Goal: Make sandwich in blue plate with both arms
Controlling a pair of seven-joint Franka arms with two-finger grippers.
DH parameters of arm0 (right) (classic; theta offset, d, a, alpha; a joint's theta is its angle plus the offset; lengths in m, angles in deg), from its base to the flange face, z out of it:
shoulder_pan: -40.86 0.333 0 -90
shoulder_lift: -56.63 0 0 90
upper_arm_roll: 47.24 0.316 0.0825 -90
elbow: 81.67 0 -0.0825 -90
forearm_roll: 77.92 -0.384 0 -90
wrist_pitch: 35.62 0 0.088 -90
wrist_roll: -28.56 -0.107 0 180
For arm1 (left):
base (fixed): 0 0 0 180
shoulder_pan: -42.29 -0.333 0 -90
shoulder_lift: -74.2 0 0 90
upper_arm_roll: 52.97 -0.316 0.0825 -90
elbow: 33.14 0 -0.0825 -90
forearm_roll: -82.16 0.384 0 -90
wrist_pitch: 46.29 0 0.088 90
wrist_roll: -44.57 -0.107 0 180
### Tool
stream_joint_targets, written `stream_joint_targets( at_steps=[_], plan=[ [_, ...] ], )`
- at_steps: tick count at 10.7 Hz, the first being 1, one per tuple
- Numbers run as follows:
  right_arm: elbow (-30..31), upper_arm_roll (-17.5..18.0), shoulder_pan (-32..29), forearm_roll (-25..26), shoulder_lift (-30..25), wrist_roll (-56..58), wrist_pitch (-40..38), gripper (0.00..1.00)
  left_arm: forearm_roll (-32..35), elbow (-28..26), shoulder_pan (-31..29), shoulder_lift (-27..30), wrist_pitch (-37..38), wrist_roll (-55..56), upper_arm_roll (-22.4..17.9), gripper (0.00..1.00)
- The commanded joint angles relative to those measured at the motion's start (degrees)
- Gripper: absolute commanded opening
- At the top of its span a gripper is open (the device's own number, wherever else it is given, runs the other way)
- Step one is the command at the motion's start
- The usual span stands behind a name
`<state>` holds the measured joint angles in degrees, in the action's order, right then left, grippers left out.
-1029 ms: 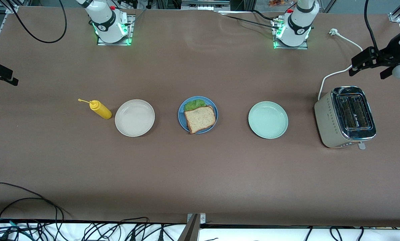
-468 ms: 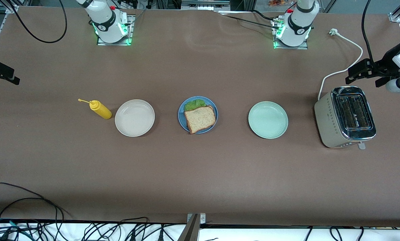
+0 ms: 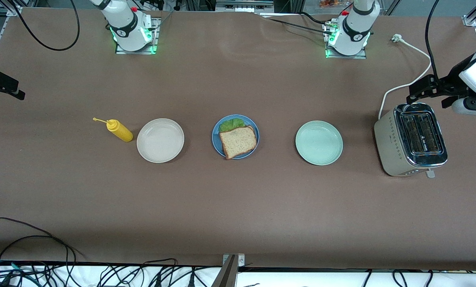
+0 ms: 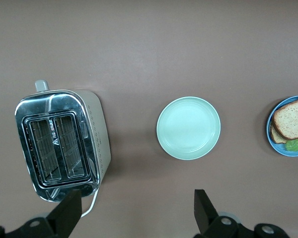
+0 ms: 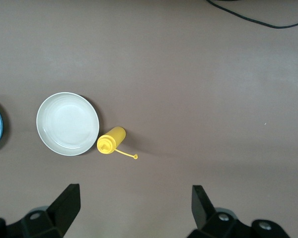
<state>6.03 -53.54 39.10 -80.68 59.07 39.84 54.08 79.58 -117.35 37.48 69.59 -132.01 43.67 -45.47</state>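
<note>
On brown table point(image 3: 238, 207): sandwich point(image 3: 238, 141) in blue plate point(image 3: 215, 139); left tool point(image 4: 134, 210), right tool point(image 5: 134, 208) spread wide, empty.

Bench point(image 3: 238, 207): brown covering, matt, faintly rippled near the robot bases' edge; looks like cloth or paper sheet, cannot tell which.

Toaster point(image 3: 411, 139), toward the left arm's end: top plate polished chrome, mirror-bright; body pale beige, satin, with rows of small dots.

Blue plate point(image 3: 215, 137), white plate point(image 3: 160, 140), green plate point(image 3: 319, 142): smooth, low sheen, ceramic or plastic, cannot tell.

Bread point(image 3: 238, 141): dry, porous, speckled crumb, darker crust. Lettuce point(image 3: 231, 124): ruffled, slightly waxy.

Yellow bottle point(image 3: 119, 130): smooth plastic, soft gloss.

Arm shells point(image 3: 349, 28): glossy white plastic. Left claw point(image 4: 134, 210) and right claw point(image 5: 134, 206): matt black fingers.
</note>
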Motion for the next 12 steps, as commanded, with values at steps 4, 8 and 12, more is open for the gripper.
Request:
stream_joint_targets(
  at_steps=[4, 8, 12],
  plan=[
    [1.4, -2.2, 2.3, 0.0, -1.6, 0.0, -0.1, 1.00, -0.1, -10.3, 3.4, 6.5, -6.0, -1.2, -3.7, 1.00],
    [1.0, -2.7, 2.0, 0.0, -1.6, 0.0, -0.6, 1.00, 2.1, -9.7, 4.4, 6.1, -5.8, -1.2, -4.6, 1.00],
    [0.6, -2.6, 2.0, 0.6, -1.5, -4.5, -0.6, 1.00, 2.1, -9.3, 4.3, 5.8, -5.7, -1.3, -4.8, 1.00]
  ],
)
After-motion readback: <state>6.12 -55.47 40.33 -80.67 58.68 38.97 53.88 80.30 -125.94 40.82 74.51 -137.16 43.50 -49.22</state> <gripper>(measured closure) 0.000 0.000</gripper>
